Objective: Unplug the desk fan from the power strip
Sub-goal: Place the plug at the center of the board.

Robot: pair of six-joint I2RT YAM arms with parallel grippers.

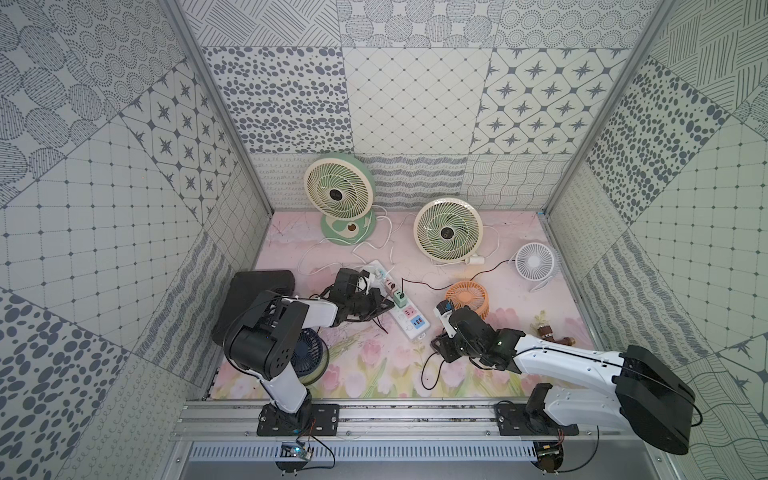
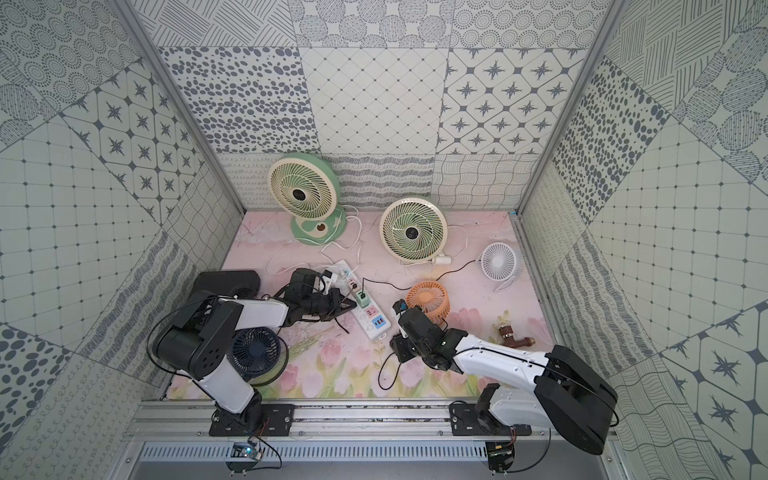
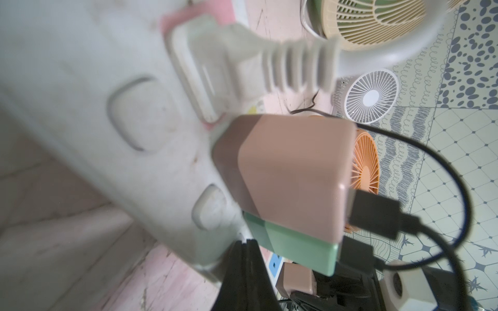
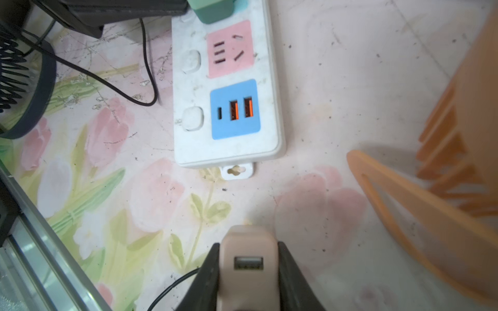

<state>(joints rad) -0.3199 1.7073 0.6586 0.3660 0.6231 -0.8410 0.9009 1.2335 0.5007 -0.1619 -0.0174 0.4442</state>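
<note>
Right fingers (image 4: 207, 274) clamped on beige adapter (image 4: 248, 247), clear of power strip (image 4: 194, 140); unplugging looks done. Left fingers (image 3: 242, 274) shut, empty, beside strip. Next: lower adapter to bench (image 4: 310, 94), let go

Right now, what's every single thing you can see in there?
power strip: one, white, pastel sockets, centre
green-and-cream fan: one, back, round base
cream fan: one, green blades, back middle
white fan: one, small, right side
orange fan: one, right of strip
dark blue fan: one, front left
green adapter, pink adapter: one each, in strip
white plug: one, in pink socket
pink-beige adapter: one, in right jaws
brown thing: one, front right, unclear
left arm: one, white and black, jaws shut by strip
right arm: one, white and black, jaws shut on that adapter
</note>
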